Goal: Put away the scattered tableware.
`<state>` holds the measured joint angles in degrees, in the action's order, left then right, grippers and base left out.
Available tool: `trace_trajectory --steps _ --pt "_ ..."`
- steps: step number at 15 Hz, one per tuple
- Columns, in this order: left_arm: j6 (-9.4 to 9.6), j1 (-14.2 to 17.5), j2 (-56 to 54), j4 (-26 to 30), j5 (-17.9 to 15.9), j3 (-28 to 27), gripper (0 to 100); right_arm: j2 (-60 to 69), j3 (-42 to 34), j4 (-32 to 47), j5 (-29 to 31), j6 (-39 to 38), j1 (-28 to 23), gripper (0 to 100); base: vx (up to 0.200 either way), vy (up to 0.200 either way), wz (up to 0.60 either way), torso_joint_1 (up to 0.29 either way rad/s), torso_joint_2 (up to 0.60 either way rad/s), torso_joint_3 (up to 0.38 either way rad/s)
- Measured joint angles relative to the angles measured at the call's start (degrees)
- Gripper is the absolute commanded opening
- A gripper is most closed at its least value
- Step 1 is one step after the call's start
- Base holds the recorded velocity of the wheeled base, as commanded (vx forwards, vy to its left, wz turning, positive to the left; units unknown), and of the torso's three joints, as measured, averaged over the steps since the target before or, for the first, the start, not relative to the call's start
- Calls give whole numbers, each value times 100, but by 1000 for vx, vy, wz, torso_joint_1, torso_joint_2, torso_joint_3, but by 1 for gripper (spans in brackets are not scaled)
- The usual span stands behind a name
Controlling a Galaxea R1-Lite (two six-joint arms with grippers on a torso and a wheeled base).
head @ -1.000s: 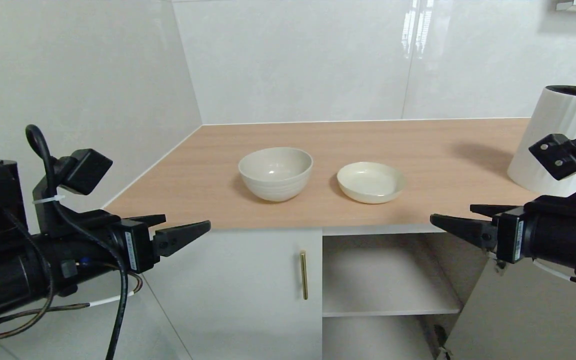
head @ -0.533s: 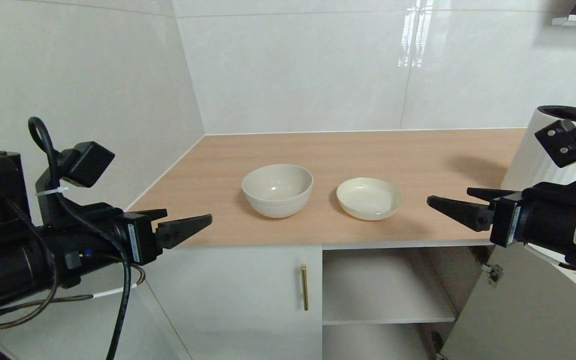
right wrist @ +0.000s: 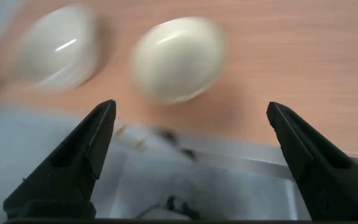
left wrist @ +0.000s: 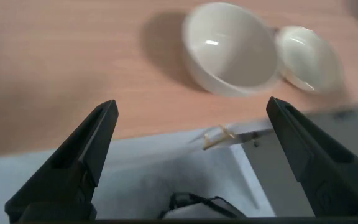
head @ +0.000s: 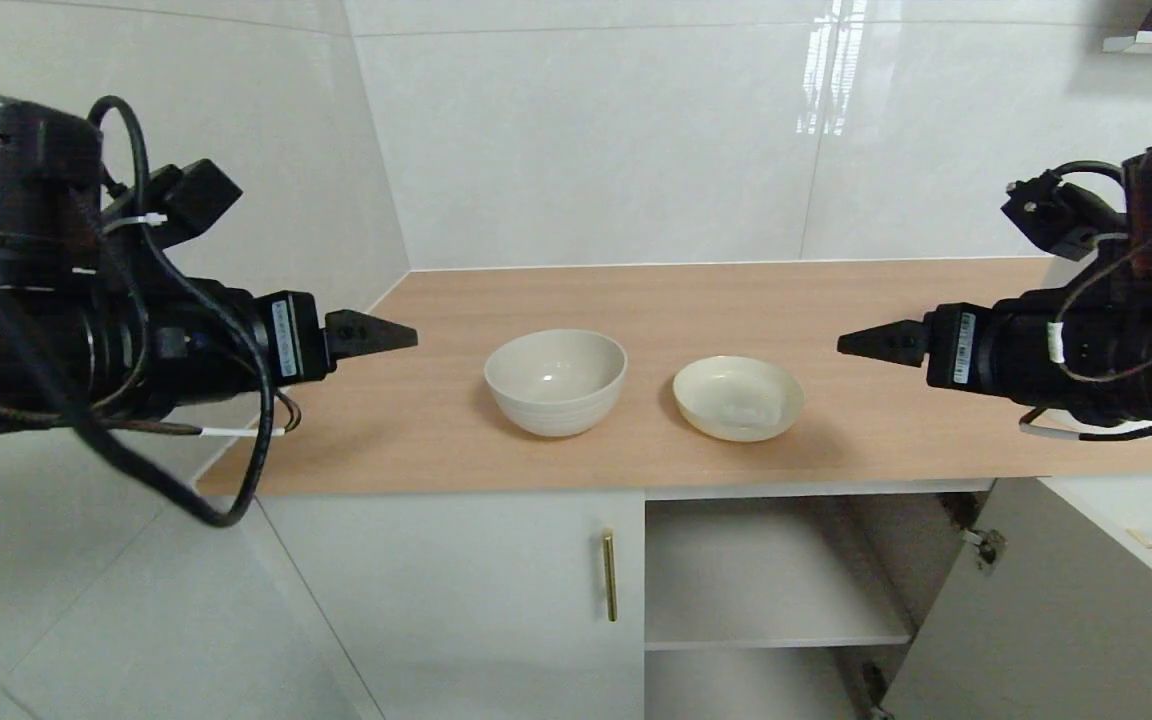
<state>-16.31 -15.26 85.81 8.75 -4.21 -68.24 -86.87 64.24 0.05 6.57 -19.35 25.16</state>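
The bowl (head: 555, 380) was a deep, round one in pale grey-white glaze, with faint ridges round its outside and a small glint of light inside. The dish (head: 738, 396) was shallower and wider for its height, cream-coloured, with a low curved rim. Both stood upright on the wooden counter (head: 696, 290), near its front edge, the bowl to the left and the dish just to its right, close together but apart. My left wrist view showed the bowl (left wrist: 232, 56) and the dish (left wrist: 309, 57) side by side, and my right wrist view showed the same bowl (right wrist: 58, 46) and dish (right wrist: 176, 57), blurred.

Under the counter was a white cupboard (head: 456, 590). Its left door was closed and carried a slim brass handle (head: 608, 576). Its right side stood open, with a white shelf (head: 766, 600) across it and the door (head: 1016, 620) swung out to the right.

My left gripper (head: 376, 335) hung over the counter's left end, well to the left of the bowl and pointing right. Seen from its own wrist, the left gripper (left wrist: 191, 106) had its jaws spread wide, released, gripping nothing. My right gripper (head: 871, 343) hung to the right of the dish, pointing left, near it but not touching. Its wrist view showed the right gripper (right wrist: 190, 107) spread just as wide, also holding and touching nothing.
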Motion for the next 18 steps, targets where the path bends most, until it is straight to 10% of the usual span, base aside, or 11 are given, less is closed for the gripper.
trace_trajectory --steps 6,17,18 --pt "-1692 -808 1763 1103 1821 -2081 100 -500 168 38 438 -262 289 100 0 0 0 0 0 0" --pt "-1825 -942 2946 1020 2046 -2611 100 -485 99 -80 438 -262 295 100 0 0 0 0 0 0" --pt "-1825 -940 2976 1020 2046 -2614 0 -486 99 -122 440 -262 295 100 0 0 0 0 0 0"
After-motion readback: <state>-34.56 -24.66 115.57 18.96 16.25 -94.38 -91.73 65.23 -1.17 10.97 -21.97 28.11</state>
